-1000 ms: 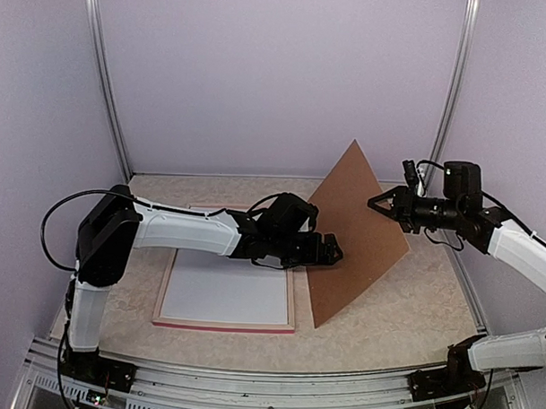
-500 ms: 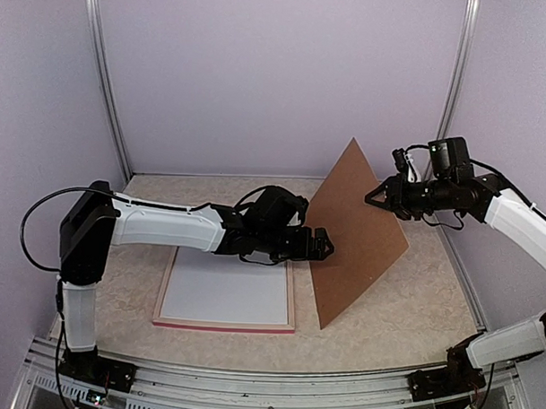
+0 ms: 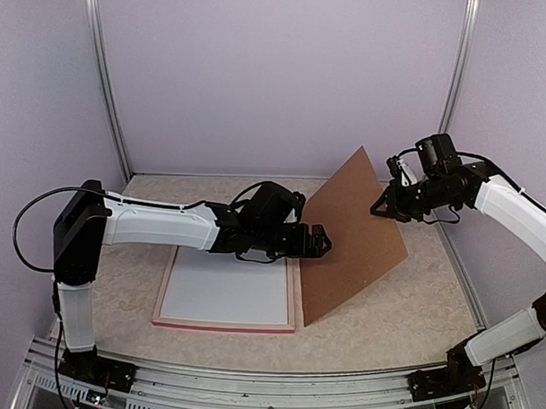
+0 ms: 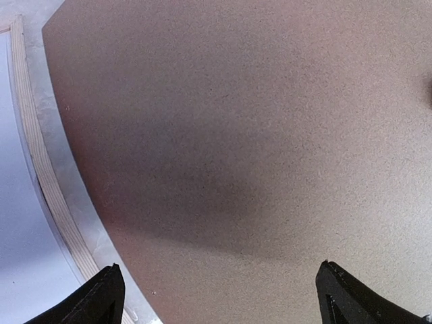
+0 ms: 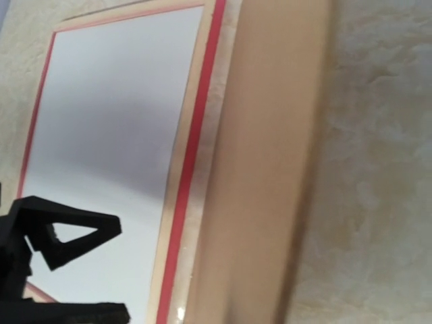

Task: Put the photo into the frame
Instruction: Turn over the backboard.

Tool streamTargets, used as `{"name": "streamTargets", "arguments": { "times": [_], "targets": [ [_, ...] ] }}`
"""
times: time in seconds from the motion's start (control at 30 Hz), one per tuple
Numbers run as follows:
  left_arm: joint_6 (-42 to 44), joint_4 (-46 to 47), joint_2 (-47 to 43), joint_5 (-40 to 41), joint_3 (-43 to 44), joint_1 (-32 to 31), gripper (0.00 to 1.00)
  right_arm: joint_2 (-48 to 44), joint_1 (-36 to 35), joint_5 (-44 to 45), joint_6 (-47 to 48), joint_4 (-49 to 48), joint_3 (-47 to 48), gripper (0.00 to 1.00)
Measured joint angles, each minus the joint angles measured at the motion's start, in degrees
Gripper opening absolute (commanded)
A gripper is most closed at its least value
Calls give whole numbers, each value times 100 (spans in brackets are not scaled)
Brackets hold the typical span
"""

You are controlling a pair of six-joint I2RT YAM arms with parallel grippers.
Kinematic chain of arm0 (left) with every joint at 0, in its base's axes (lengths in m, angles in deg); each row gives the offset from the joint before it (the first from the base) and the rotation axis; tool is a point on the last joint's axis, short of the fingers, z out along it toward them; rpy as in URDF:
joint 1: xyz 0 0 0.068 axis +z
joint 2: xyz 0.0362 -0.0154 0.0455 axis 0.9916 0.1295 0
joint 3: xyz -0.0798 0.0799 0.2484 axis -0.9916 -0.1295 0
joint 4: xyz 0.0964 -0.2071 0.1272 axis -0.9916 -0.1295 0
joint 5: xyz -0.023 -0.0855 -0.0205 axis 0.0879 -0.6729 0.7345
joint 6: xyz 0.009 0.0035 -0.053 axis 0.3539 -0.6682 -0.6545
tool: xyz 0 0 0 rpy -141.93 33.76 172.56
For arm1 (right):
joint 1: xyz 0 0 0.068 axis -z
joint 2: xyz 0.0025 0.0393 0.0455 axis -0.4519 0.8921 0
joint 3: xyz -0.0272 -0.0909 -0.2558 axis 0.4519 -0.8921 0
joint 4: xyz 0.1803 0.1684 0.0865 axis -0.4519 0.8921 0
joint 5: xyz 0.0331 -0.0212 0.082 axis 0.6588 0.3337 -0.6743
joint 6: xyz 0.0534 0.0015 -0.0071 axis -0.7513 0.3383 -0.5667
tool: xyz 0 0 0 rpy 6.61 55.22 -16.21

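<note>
Lilac walls enclose a beige marbled table point(image 3: 413, 299). On it, the large plain brown cardboard backing board point(image 3: 353, 234) stands tilted on its lower edge. Compared with a second ago its near bottom corner has slid left and now sits just beside the right rail of the frame, and its top has dipped slightly.

The large thin rectangular picture frame point(image 3: 224, 327) has not moved. It lies face-down, pale wood up, with a line of pink-red showing along its edges. The rectangular photo point(image 3: 223, 292) already rests inside it, plain white back upward.

So the photo looks seated, and the board is probably being brought over to cover it.

The left end effector point(image 3: 320, 242) has crept a little nearer the frame's far right corner. Its jaws are spread wide and grip nothing, and the board's face fills its wrist view. The right end effector point(image 3: 381, 206) has dipped a little and turned at the board's upper right edge. Its jaws have narrowed, but I cannot tell whether they have pinched the board.
</note>
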Motion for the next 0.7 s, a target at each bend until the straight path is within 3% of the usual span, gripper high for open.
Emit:
{"name": "streamTargets", "arguments": {
  "times": [0.23, 0.37, 0.7],
  "targets": [
    [72, -2, -2, 9, -17, 0, 99, 81, -4, 249, 125, 470, 452, 2],
    [105, -46, -33, 11, -17, 15, 99, 96, -11, 350, 221, 691, 800, 2],
    [138, -109, -566, 11, -83, 136, 99, 105, -208, 96, 105, 601, 896, 29]
  ]
}}
